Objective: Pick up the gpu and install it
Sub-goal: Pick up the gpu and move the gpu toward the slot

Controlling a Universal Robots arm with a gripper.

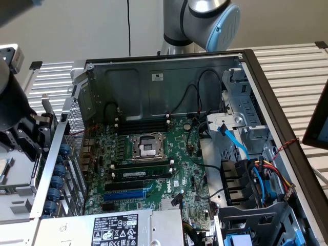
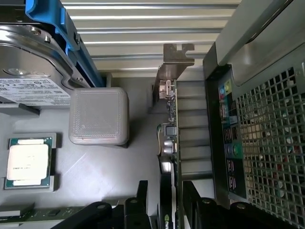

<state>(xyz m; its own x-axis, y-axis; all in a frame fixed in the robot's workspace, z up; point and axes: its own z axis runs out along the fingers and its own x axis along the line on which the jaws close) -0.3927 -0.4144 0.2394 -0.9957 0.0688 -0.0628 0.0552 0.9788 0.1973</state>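
Note:
The gpu (image 2: 167, 138) stands on edge in a grey holder just outside the computer case's rear panel (image 2: 228, 143), its silver end bracket (image 2: 175, 59) pointing away from the wrist camera. Its green card edge and black shroud run down between my fingers. My gripper (image 2: 167, 193) straddles the card near its black shroud end, one black finger (image 2: 143, 195) a little off the card on one side and the other close on the far side. In the exterior view my gripper (image 1: 31, 136) hangs outside the case at the exterior view's left, with the bracket tip (image 1: 45, 105) beside it.
The open case holds the green motherboard (image 1: 154, 164), a blue card slot (image 1: 124, 195), black memory sticks (image 1: 141, 174), the power supply (image 1: 110, 228) and cables at the exterior view's right. On the grey tray lie a CPU (image 2: 28, 162), a hard drive (image 2: 28, 62) and a translucent block (image 2: 99, 116).

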